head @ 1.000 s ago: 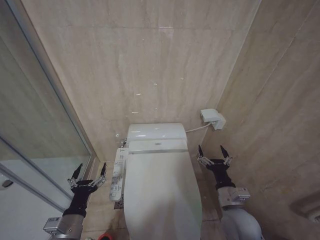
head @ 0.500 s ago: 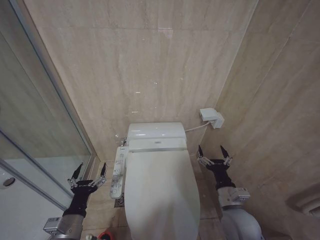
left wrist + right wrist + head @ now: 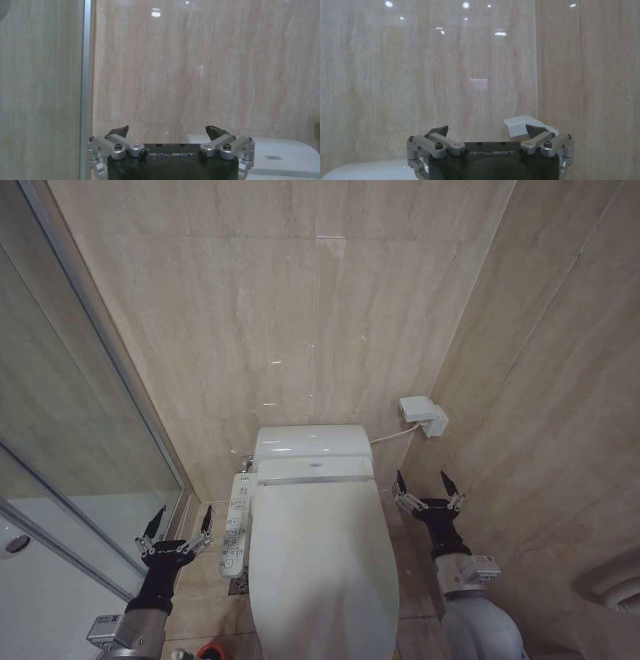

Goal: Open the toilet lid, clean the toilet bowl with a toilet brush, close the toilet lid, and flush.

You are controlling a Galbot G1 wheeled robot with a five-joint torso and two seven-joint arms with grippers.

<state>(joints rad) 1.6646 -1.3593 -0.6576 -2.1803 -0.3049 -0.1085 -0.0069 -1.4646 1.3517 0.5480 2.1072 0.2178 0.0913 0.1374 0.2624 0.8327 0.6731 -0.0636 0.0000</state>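
Note:
The white toilet lid [image 3: 322,555] lies shut over the toilet bowl, which it hides. A white control panel [image 3: 233,527] runs along the toilet's left side. My left gripper [image 3: 181,519] hovers open to the left of that panel, its fingers pointing at the back wall. On the other side of the toilet my right gripper [image 3: 423,482] is open too, level with the lid's rear. In the left wrist view the left gripper [image 3: 168,131] faces the tiled wall, and the right gripper [image 3: 487,129] does the same in its own view. The toilet brush is out of view.
A white cistern [image 3: 311,447] backs onto the beige tiled wall. A white wall box [image 3: 425,416] with a cable hangs right of it. A glass shower partition [image 3: 75,430] stands on the left. A red cup [image 3: 210,652] sits on the floor at the bottom edge.
The head camera has shifted slightly, so the whole picture has moved a little. Both grippers and the lid have stayed as they were.

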